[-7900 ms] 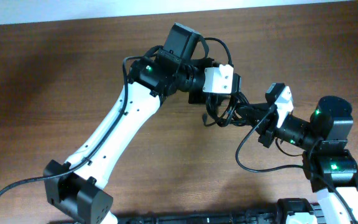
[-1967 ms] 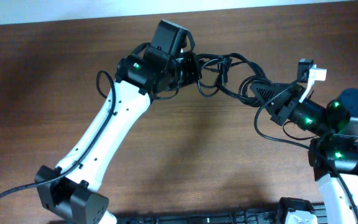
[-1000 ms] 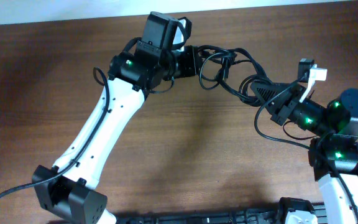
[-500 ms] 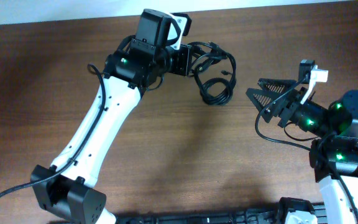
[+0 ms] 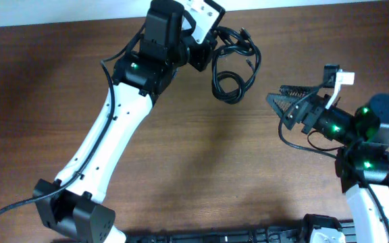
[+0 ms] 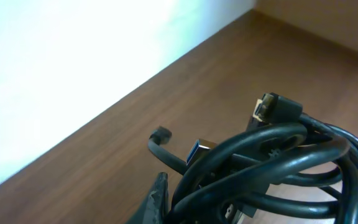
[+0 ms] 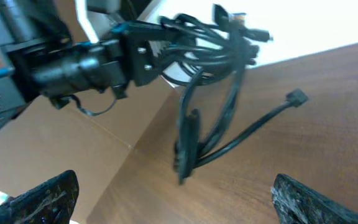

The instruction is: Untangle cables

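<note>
The cables [image 5: 231,64] are a bundle of thin black cords with small plugs, hanging in loose loops near the table's far edge. My left gripper [image 5: 204,52] is shut on the top of the bundle. In the left wrist view the cables [image 6: 272,162] fill the lower right, pressed against one dark finger [image 6: 159,198]; the other finger is hidden. My right gripper [image 5: 283,102] stands wide open to the right of the loops, apart from them. In the right wrist view the cables [image 7: 210,93] dangle ahead of my open right gripper [image 7: 173,182], with nothing between its fingers.
The brown wooden table [image 5: 201,169] lies below both arms. The pale wall [image 6: 73,56] runs along its far edge, close behind the bundle. The left arm [image 5: 107,142] crosses the left-middle of the table; the right arm's base [image 5: 367,169] is at the right edge.
My right gripper has opened and let go of the cables. The left arm has pulled the bundle up and toward the far edge, and its loops now hang free from the left gripper.
</note>
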### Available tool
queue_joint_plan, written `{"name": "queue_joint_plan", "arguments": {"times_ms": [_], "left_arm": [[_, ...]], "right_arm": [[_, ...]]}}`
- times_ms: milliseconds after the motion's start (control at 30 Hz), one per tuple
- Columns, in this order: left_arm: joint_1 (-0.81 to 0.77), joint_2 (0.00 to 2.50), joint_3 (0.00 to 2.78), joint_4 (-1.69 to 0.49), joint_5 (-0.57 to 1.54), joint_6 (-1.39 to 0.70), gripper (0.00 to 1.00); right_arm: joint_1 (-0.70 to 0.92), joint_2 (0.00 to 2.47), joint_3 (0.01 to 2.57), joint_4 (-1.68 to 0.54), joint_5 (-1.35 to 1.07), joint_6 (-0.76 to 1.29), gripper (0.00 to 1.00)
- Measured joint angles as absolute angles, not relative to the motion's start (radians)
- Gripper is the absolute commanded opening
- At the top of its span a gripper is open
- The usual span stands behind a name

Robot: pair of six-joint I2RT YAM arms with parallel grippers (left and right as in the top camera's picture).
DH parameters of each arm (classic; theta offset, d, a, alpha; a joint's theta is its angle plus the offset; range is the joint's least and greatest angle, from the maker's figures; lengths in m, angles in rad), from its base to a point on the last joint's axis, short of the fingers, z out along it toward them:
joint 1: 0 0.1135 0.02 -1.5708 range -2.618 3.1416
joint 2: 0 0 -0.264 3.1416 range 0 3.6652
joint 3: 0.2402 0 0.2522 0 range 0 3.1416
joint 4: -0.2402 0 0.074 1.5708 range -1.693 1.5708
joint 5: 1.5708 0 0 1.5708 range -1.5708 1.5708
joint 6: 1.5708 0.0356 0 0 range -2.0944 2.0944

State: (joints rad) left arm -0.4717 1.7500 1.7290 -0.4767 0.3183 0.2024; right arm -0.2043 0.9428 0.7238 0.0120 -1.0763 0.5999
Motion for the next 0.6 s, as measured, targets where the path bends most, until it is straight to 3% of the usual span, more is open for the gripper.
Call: {"name": "queue_joint_plan", "arguments": {"times_ms": [100,233,433,500,567,600], "left_arm": [[-0.472,1.750,1.729,-0.477,0.400,0.244,0.00],[-0.472,1.750,1.729,-0.475,0.509,0.288,0.00],[-0.505,1.750,1.729,-0.474,0.609,0.319,0.00],[-0.520,1.750,1.729,-0.474,0.620,0.323,0.00],[-0.537,1.750,1.729,-0.474,0.629,0.323,0.00],[-0.542,1.750,1.729,-0.474,0.632,0.324,0.00]], "right_arm": [[-0.204,0.970,0.724,0.016,-1.087,0.601,0.93],[-0.204,0.985,0.724,0.066,-1.123,0.603,0.93],[-0.204,0.985,0.724,0.080,-1.169,0.604,0.74],[-0.204,0.985,0.724,0.081,-1.173,0.604,0.54],[-0.204,0.985,0.724,0.081,-1.177,0.604,0.20],[-0.204,0.985,0.724,0.081,-1.180,0.601,0.13]]}}
